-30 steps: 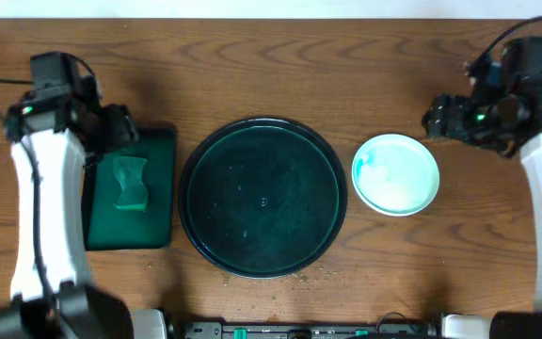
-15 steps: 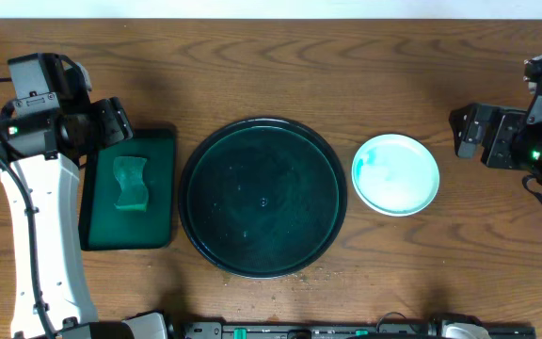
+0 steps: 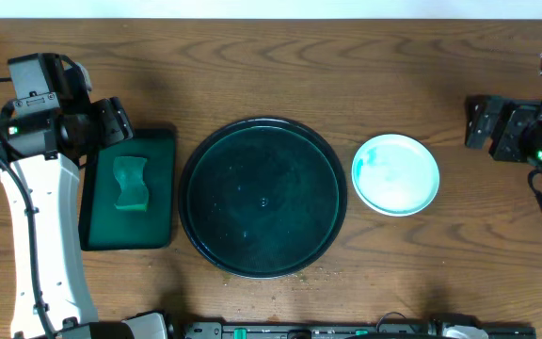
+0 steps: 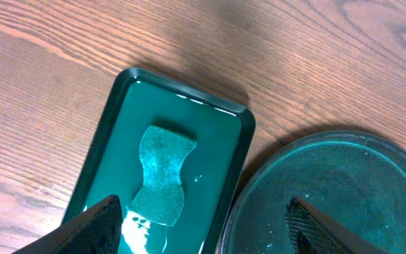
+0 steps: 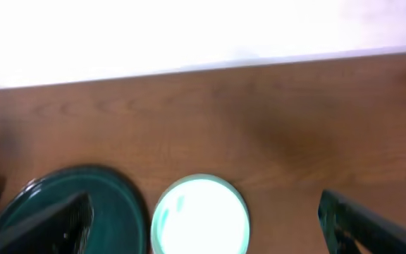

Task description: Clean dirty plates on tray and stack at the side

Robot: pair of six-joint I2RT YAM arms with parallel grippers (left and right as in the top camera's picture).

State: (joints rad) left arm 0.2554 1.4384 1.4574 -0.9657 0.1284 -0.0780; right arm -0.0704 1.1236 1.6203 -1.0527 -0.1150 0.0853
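Right gripper (image 3: pixel 473 123) hangs spread and empty, well out to the right. The white plate (image 3: pixel 395 174), with a teal smear, sits to its left, just beside the bare round black tray (image 3: pixel 252 235). It's round, so there's no axis to line up, and the right arm is nearer. Left gripper (image 3: pixel 114 121), also spread wide, hovers by the sponge (image 3: pixel 131 182). Since a second ago the right arm has backed away from the plate; the plate hasn't moved.
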